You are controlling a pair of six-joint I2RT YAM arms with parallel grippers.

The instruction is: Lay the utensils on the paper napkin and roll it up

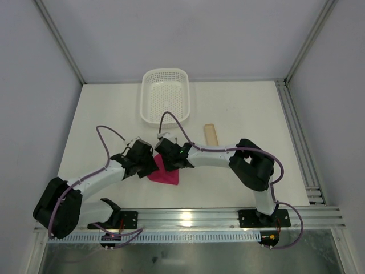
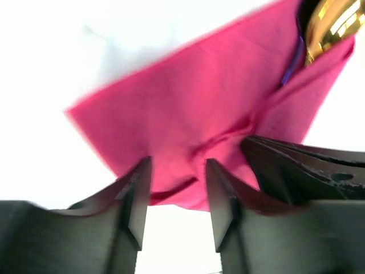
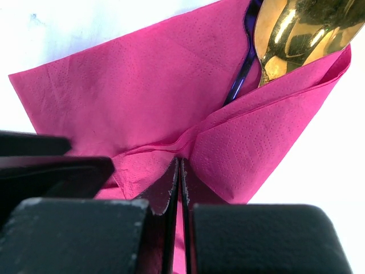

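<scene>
Just short of the basket (image 1: 142,105), toward the arms, the napkin (image 1: 165,171) lies folded over a gold spoon (image 3: 296,34) and dark handle (image 3: 242,68), the right gripper (image 3: 179,171) pinching its fold, seemingly to keep them wrapped, the left gripper (image 2: 177,188) parted at its edge, holding nothing.

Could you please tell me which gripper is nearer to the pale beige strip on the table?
Right. The right gripper pinches the paper napkin a little left of the beige strip; the left gripper sits farther left, beyond the napkin.
</scene>
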